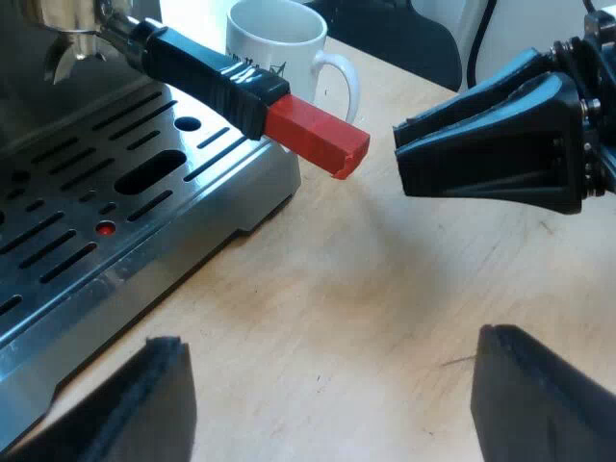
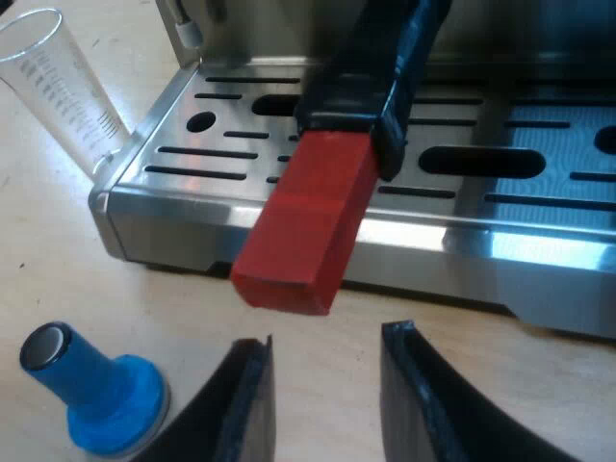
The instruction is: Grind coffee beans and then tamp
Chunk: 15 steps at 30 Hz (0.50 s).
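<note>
The pale wooden worktop (image 1: 385, 289) carries everything. On it stands the espresso machine (image 2: 481, 241), of which I can see little more than the slotted steel drip tray (image 1: 96, 221) and its front edge; the body above is cut off. One tray opening shows a small red spot.

The left gripper (image 1: 330, 339) hangs over bare wood just off the tray's corner. Its jaws are spread wide with nothing between them.

The right gripper (image 2: 327, 337) sits low in front of the machine, pointed at the handle's end. Its jaws are parted by a narrower gap that holds nothing. From the left arm's side it is close to the red tip but clear of it.

The holder (image 1: 72, 43) is locked into the machine's front, and only a bit of its metal shows. Its dark handle (image 1: 207, 82) reaches out over the tray and past its edge, and the red end (image 2: 308, 226) hangs above the worktop.

A white mug (image 1: 279, 48) stands behind the handle, which hides its lower part. There is dark print on it that I cannot read.

A clear measuring glass (image 2: 67, 87) stands just beside the tray's corner, its foot hard to make out.

The blue tamper (image 2: 91, 390) sits on the worktop near one right jaw, well apart from the holder, with its base partly cut off.
</note>
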### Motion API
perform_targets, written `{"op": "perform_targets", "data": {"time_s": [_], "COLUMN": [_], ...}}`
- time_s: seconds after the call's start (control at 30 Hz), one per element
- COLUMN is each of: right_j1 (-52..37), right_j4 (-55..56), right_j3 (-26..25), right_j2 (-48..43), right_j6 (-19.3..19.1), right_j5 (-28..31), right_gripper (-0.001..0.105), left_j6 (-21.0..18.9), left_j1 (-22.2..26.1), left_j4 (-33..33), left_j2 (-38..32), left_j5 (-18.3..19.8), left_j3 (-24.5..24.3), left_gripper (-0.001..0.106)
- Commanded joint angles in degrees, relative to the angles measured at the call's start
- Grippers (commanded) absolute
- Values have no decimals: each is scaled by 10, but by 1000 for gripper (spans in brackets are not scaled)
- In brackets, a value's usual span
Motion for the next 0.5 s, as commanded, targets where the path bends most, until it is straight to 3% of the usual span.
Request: {"op": "perform_targets", "data": {"time_s": [0.03, 0.5], "right_j1": [1, 1], "right_j4": [-9, -60], "right_j3": [0, 0], "right_j2": [7, 48], "right_j6": [-3, -3], "right_j5": [6, -4], "right_gripper": [29, 29], "left_j6": [-1, -1], "left_j1": [-3, -3], "left_j4": [-10, -10], "left_j2": [-2, -2], "left_j5": [7, 7], "left_j3": [1, 1], "left_gripper": [63, 63]}}
